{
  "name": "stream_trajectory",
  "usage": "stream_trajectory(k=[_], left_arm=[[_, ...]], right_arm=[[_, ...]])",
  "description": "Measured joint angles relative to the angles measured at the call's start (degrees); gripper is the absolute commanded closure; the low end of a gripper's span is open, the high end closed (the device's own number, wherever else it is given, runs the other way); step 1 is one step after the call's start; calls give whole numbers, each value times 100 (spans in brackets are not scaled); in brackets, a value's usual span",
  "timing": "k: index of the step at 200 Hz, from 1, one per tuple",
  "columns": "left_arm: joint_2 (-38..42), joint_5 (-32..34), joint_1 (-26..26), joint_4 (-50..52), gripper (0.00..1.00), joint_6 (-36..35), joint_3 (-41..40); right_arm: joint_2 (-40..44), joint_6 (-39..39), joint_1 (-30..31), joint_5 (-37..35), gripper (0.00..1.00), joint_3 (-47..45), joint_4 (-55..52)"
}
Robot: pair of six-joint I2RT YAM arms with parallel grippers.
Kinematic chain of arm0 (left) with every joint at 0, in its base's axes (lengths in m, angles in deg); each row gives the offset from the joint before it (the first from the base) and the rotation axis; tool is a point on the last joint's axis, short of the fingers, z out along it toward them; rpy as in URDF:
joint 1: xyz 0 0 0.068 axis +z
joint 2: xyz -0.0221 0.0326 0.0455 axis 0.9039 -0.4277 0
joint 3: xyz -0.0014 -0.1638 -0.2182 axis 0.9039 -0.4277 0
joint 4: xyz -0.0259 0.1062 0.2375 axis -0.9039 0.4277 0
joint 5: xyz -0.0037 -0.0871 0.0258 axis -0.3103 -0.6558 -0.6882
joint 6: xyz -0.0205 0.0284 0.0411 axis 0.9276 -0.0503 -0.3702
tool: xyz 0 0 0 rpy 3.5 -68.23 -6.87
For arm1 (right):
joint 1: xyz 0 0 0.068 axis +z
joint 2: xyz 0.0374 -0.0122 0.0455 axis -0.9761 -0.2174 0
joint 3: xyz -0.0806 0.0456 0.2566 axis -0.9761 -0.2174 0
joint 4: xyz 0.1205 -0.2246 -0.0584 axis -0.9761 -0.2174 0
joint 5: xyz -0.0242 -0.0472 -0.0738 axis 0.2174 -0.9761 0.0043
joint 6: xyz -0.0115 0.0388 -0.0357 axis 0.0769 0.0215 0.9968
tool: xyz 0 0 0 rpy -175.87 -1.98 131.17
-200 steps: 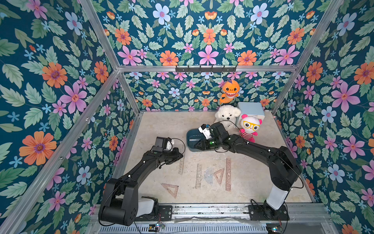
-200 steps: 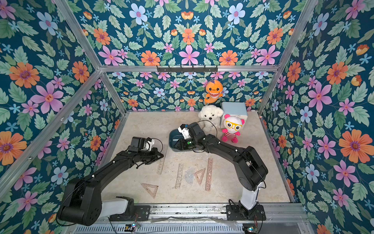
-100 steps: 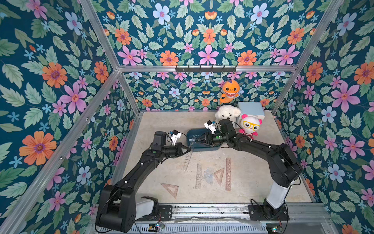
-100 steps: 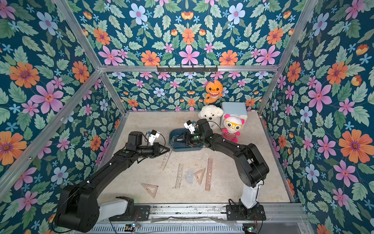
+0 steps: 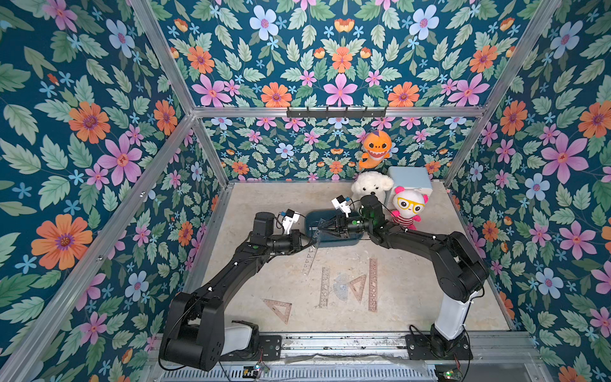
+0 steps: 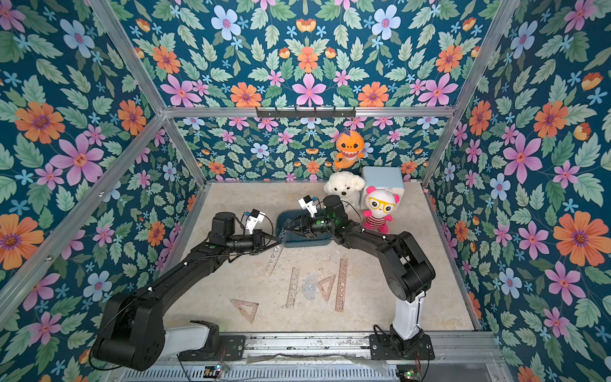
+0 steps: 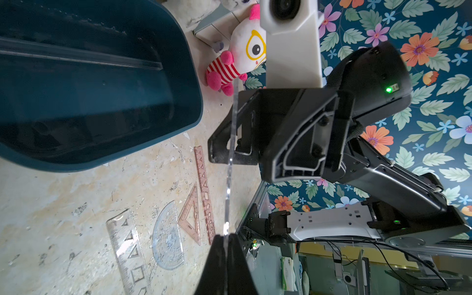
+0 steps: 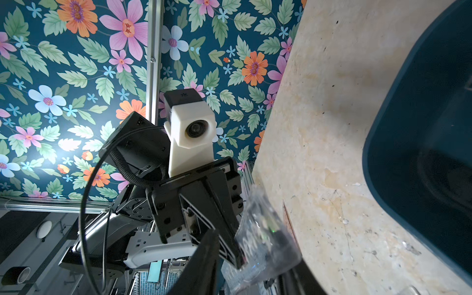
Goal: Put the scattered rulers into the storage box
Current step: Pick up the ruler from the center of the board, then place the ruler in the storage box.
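Observation:
My left gripper (image 5: pixel 312 243) (image 7: pixel 226 236) is shut on a clear stencil ruler (image 5: pixel 310 261) (image 7: pixel 231 153), holding it edge-up beside the dark teal storage box (image 5: pixel 340 242) (image 7: pixel 102 102). My right gripper (image 5: pixel 319 228) (image 8: pixel 251 251) faces it over the box's front corner, its jaws on either side of the ruler's far end (image 8: pixel 265 235). Whether they press on it I cannot tell. One clear ruler (image 7: pixel 76 55) lies inside the box. On the table lie a straight ruler (image 5: pixel 325 284), a protractor (image 5: pixel 340 291), a set square (image 5: pixel 357 287), a pinkish ruler (image 5: pixel 373 284) and another set square (image 5: pixel 279 309).
Behind the box stand a white plush dog (image 5: pixel 372 187), a doll with yellow glasses (image 5: pixel 408 206) and a pale blue cube box (image 5: pixel 410 178). An orange plush (image 5: pixel 375 148) hangs on the back wall. Flowered walls enclose the table on three sides.
My left gripper lifted the clear ruler off the table and carried it toward the box. My right gripper swung out from over the box to meet it, opened wide, then narrowed round the ruler's end.

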Motion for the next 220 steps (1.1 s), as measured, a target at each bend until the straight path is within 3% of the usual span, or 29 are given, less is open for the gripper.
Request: stream_trajectory(k=[42,66,83,115,136,156,220], left_arm=[[20,-20,0,-109,100,33,-33],[33,-24,-2,-142,93,85,-42],[33,-20,-7,-190,78,83,-46],[48,166,-11,52,32,-50,31],[74,660,-9,442,20,-321,284],[39,1311,15,715,12,-520,529],[-520,3121,24,1187,10,-905,1364]], right_arm=[[-55,-190,-20,48,93,-48,284],[-55,-238,-59,116,97,-85,417],[-55,-358,-81,149,100,-120,549],[-7,-490,-157,52,100,-184,708],[85,-461,-238,-118,100,-258,662],[234,-321,-330,-522,100,-315,492],[372,11,-479,-3126,100,-573,155]])
